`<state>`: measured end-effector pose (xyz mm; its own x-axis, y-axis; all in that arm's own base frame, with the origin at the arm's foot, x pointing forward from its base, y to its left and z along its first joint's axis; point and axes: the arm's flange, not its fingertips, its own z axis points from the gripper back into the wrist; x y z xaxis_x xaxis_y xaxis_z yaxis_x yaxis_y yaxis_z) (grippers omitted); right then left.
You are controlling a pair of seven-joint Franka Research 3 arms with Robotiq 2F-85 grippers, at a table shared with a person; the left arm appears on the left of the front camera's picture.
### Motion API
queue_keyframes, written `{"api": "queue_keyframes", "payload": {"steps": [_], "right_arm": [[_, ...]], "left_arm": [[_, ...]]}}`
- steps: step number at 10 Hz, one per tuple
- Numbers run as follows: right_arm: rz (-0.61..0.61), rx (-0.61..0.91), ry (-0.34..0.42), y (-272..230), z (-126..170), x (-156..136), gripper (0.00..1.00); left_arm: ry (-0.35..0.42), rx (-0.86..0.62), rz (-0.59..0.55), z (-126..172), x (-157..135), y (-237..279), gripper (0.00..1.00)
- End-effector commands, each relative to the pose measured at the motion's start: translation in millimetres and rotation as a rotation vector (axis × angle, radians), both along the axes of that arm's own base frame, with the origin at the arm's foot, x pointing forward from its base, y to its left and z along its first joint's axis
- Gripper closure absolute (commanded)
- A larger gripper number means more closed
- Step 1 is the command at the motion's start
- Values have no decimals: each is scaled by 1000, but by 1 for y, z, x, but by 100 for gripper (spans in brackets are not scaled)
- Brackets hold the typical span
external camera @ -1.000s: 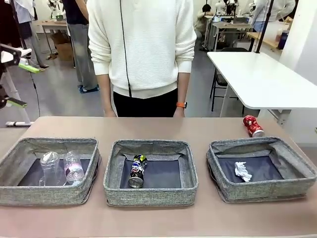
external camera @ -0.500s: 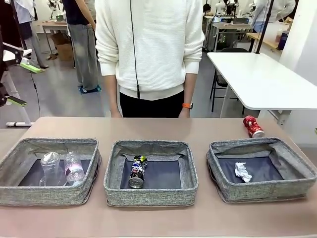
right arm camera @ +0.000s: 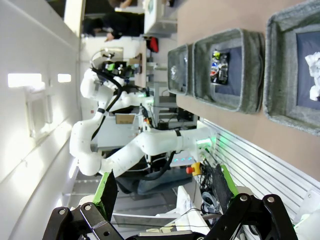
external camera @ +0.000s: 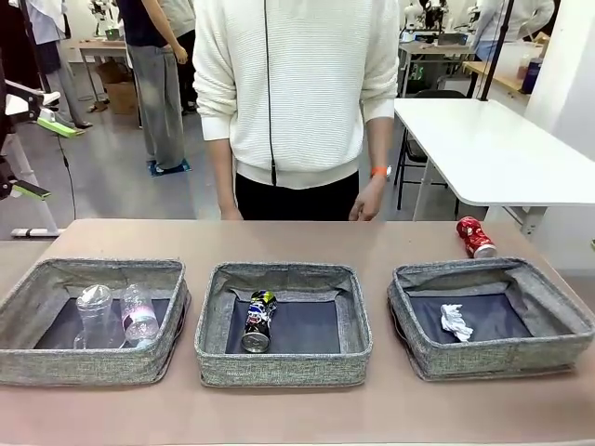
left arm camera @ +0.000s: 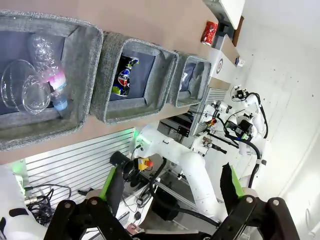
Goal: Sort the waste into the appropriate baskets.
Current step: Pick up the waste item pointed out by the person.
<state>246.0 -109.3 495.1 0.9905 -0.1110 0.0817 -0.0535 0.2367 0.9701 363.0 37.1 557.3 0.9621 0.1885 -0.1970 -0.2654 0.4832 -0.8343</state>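
Jaws of both the left gripper (left arm camera: 172, 197) and right gripper (right arm camera: 165, 192) stand wide, empty. Crushed red can (external camera: 475, 236) lies on the worktop (external camera: 297, 240), upper right, behind the right basket (external camera: 493, 321); being round, it may roll away when nudged.

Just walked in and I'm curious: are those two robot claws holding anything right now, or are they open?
Left gripper: open, holding nothing.
Right gripper: open, holding nothing.
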Motion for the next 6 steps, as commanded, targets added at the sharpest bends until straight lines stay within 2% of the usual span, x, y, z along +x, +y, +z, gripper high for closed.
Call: {"api": "queue_keyframes", "payload": {"steps": [1,6], "right_arm": [[5,16,-20,-2,3,1,0],[5,16,-20,-2,3,1,0]], "left_arm": [[5,-2,-10,1,-2,3,0],[5,-2,-10,1,-2,3,0]]}}
